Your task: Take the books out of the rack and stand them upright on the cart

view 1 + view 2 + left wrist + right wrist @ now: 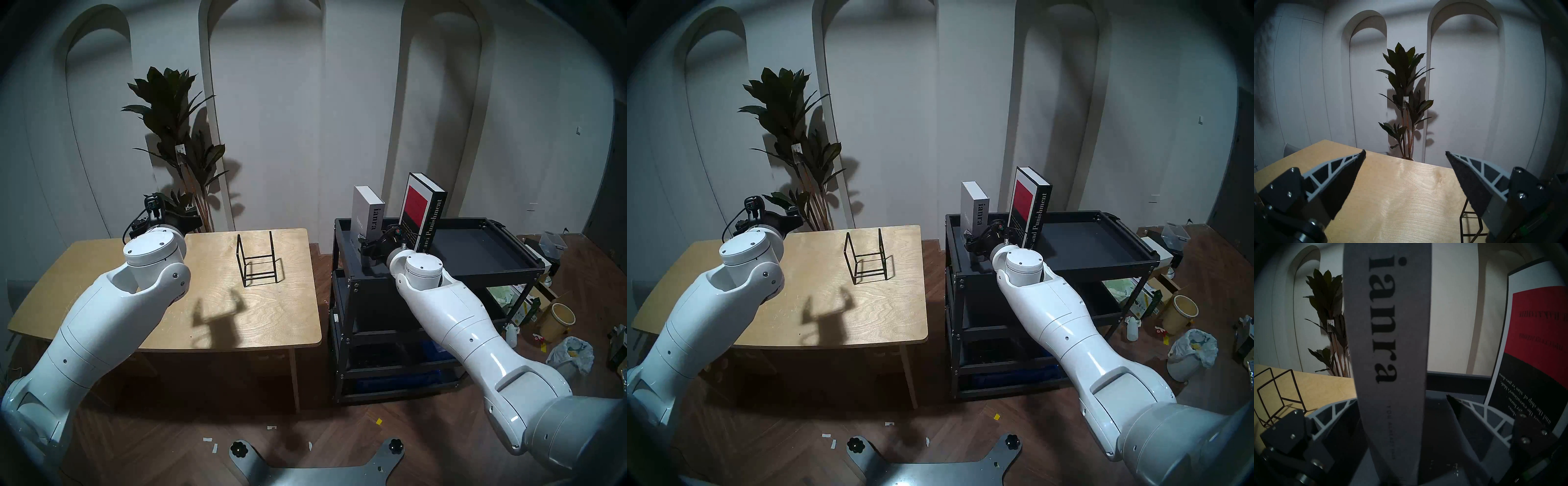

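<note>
Both books stand upright on the top shelf of the black cart (492, 269): a pale grey one (368, 213) with "ianra" on its spine at the left, and a taller black one (424, 210) with a red cover to its right. My right gripper (1401, 397) is open and straddles the grey book's (1390, 344) lower spine; the right finger (1463, 411) stands clear of it. On the wooden table (278, 322) the black wire rack (258, 261) is empty. Over the table's far left side, my left gripper (1405, 151) is open and holds nothing.
A tall potted plant (176, 135) stands behind the table. The cart has lower shelves with items on them. On the floor to the cart's right lie boxes, a yellow bucket (558, 320) and a white bag (570, 353).
</note>
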`<state>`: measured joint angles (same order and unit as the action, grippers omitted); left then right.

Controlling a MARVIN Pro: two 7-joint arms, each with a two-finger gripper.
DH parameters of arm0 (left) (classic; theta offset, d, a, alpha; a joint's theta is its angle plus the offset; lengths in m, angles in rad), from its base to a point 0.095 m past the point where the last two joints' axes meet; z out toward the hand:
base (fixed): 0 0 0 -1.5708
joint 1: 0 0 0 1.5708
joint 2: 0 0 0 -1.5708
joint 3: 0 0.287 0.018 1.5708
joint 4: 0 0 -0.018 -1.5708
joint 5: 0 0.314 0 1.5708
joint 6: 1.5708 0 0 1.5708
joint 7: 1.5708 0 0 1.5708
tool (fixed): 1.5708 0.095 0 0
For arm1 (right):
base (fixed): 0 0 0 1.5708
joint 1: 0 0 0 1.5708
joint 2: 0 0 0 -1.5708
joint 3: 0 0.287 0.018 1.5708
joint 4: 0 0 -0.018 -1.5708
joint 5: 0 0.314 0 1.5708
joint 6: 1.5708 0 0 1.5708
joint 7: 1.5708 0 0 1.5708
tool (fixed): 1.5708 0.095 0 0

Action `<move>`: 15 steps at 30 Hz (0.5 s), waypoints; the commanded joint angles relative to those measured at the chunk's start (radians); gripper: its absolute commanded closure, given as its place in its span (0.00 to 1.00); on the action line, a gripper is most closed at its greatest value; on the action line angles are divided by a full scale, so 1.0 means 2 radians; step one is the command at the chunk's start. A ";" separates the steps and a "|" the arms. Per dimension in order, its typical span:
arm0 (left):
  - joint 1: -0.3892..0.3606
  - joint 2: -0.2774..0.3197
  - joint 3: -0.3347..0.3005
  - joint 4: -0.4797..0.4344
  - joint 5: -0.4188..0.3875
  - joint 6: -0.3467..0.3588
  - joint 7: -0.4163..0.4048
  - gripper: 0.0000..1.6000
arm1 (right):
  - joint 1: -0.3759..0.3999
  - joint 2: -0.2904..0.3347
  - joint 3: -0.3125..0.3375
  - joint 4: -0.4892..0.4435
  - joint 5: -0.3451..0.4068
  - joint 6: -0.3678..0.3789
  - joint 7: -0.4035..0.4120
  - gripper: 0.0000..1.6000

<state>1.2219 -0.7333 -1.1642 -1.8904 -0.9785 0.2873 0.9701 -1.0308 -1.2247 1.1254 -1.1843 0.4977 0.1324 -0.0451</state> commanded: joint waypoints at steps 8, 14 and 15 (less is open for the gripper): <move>0.016 0.029 0.013 -0.004 0.022 -0.007 -0.022 0.00 | -0.071 0.013 0.020 -0.101 0.023 -0.023 -0.015 0.00; 0.039 0.042 0.021 0.000 0.033 -0.019 -0.029 0.00 | -0.096 0.010 0.023 -0.139 0.033 -0.031 -0.024 0.00; 0.042 0.043 0.021 0.000 0.034 -0.022 -0.031 0.00 | -0.101 0.010 0.023 -0.147 0.034 -0.032 -0.026 0.00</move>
<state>1.2699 -0.6853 -1.1255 -1.8915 -0.9428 0.2744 0.9228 -1.1777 -1.1951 1.1600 -1.3723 0.5482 0.1004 -0.0857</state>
